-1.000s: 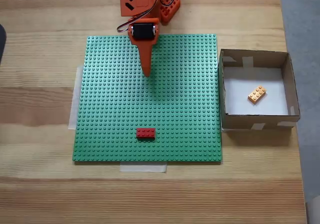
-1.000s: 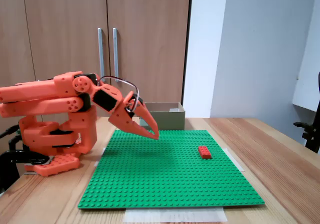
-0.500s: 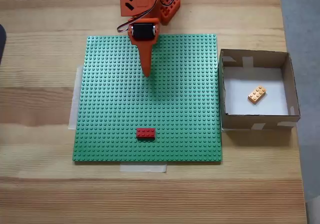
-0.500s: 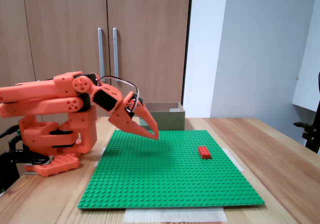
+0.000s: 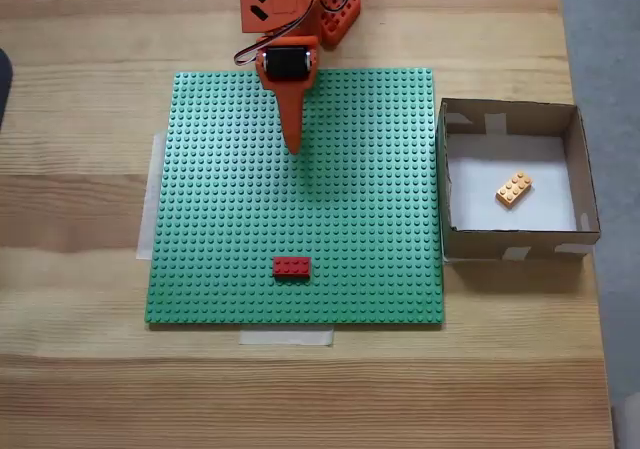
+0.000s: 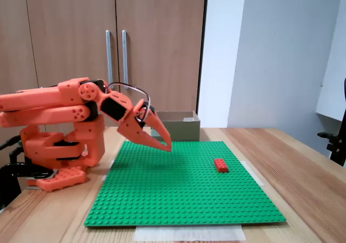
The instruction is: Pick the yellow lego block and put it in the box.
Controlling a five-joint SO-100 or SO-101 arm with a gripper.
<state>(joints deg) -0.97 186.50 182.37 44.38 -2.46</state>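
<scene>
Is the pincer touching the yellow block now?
Apart. In a fixed view, the pincer hangs over the green plate, while the yellow block lies inside the box.

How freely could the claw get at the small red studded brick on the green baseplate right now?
Probably freely: the claw hangs shut above the green studded baseplate, and the small red studded brick sits alone nearer the baseplate's front edge, with nothing standing between them.
</scene>
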